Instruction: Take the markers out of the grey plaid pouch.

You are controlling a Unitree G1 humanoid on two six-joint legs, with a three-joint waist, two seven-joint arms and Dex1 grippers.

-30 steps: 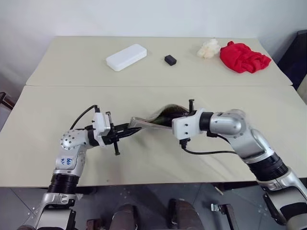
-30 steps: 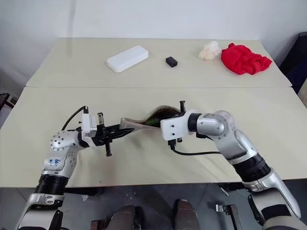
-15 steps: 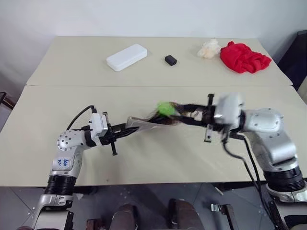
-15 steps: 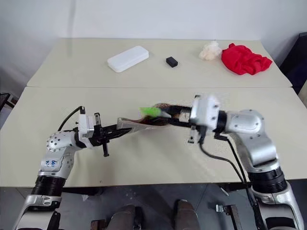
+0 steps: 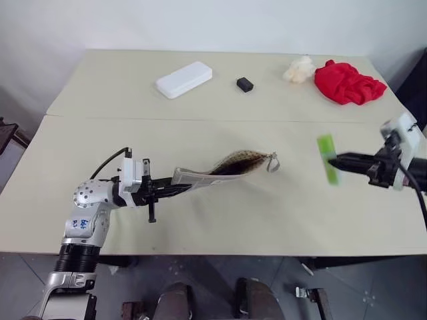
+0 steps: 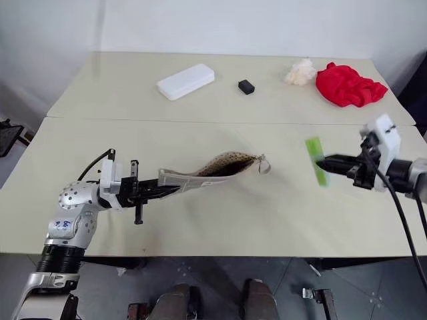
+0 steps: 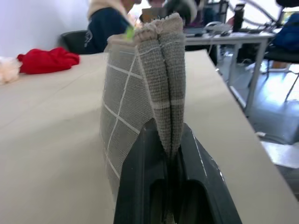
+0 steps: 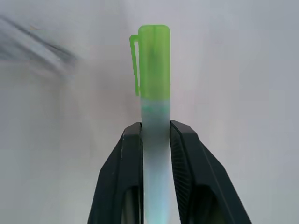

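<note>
Markers: the lime-green marker (image 5: 327, 159) is pinched in the right gripper (image 5: 339, 159) over a beige table (image 5: 280, 213) by a white wall. Its long side runs toward the wall. The left gripper (image 5: 175, 189) squeezes the grey plaid pouch (image 5: 223, 170), stretched sideways.

My head stereo pair looks forward and down from above the near edge of the table (image 5: 200, 213); both eyes share the whole tabletop, the right eye's framing offset slightly. The white case (image 5: 184, 79) sits at 11 o'clock, the red cloth (image 6: 348, 85) at 1 o'clock. My left wrist camera sits very near the grey plaid pouch (image 7: 140, 88), facing along the table toward the red cloth. My right wrist camera looks closely along the lime-green marker (image 8: 154, 84).
</note>
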